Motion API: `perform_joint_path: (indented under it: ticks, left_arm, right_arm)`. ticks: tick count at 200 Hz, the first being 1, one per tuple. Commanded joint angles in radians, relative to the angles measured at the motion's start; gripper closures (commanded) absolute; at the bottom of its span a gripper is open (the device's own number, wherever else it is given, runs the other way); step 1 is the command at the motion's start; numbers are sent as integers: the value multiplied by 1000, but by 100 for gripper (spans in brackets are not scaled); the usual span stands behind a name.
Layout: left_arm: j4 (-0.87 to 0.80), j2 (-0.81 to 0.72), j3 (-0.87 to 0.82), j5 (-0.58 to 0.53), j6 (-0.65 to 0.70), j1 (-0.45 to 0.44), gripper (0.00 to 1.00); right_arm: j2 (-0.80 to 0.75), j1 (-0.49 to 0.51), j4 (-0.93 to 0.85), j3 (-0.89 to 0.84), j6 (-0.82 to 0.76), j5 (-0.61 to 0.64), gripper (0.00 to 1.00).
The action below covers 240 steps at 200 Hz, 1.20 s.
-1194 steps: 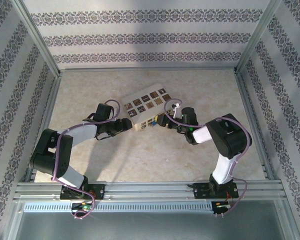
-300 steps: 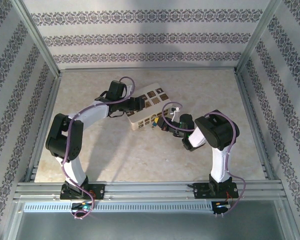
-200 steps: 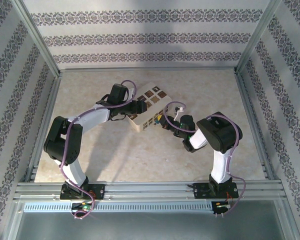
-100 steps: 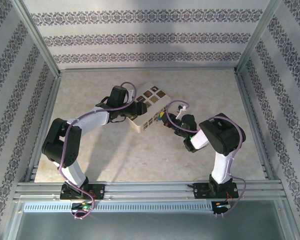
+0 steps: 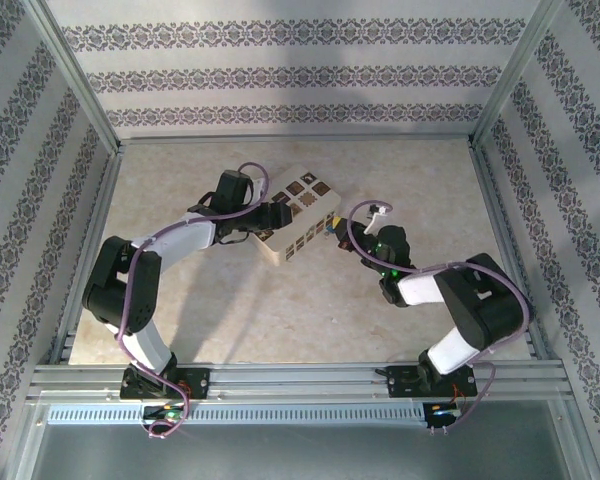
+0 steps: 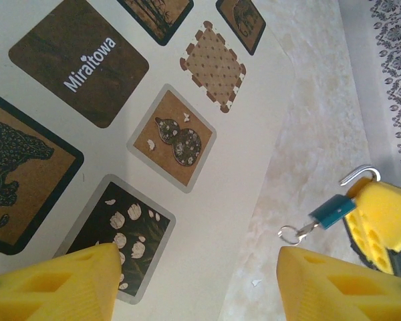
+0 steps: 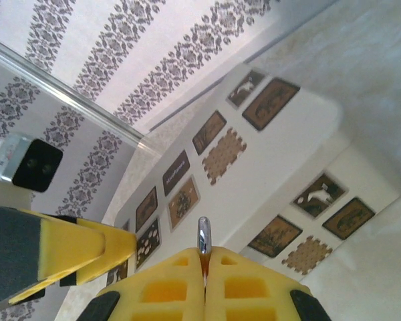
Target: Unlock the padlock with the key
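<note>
One: What has been altered at the right gripper [image 5: 342, 235], and what is meant by it?

Two: Its arm has been swung outward, the elbow lowered toward the near right, while the pads are kept pointed at the box [image 7: 281, 144] just ahead of them. The pads are pressed together on a small metal piece. A silver hook [image 6: 358, 175] rises from between them, and a blue tab [image 6: 328, 211] with a little ring [image 6: 289, 234] sticks out at their side. The hook is judged to be the padlock's shackle and the tab the key's head; the lock's body cannot be made out.

One: And the left gripper [image 6: 197, 271]?

Two: It has been carried, over the last seconds, from the box's near end to above its top, and the box has been turned somewhat. Its fingers are spread apart, one over the printed lid, the other past the box's edge above the table [image 5: 280, 310]; nothing is clasped. Lock and key are thus judged to be gathered at the right pads, with the turning already done.

One: How much room is left?

Two: Bare table is seen behind the right gripper and to its right, so a retreat would be unhindered. Ahead, the box's edge lies close, and the left fingers stand just to its left. The elbow, though, is now brought near the side rail [image 5: 497, 200].
</note>
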Motion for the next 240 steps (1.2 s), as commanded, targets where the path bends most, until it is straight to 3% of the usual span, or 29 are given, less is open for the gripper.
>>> perform_joint_path:
  ticks: [1,100,137,182,240]
  left_arm:
    - [-105,-41,-4,0,-21,19,35]
    - [-86,-358,-151,-127,42,58,21]
    - [-86,-532,-264,-299,94,69,16]
    - [-50,-780,-409,-537,171,76,0]
    - [35,-952,-520,-687,266,77,1]
  right_arm:
    - [-66,-20,-87,-10,-60,9,100]
    - [-346,-45,-540,49,-229,-26,100]
    - [-391,-69,-659,80,-275,-130,100]
    - [-442,-78,-900,157,-347,-225,100]
    - [-477,-78,-1081,219,-370,-268,100]
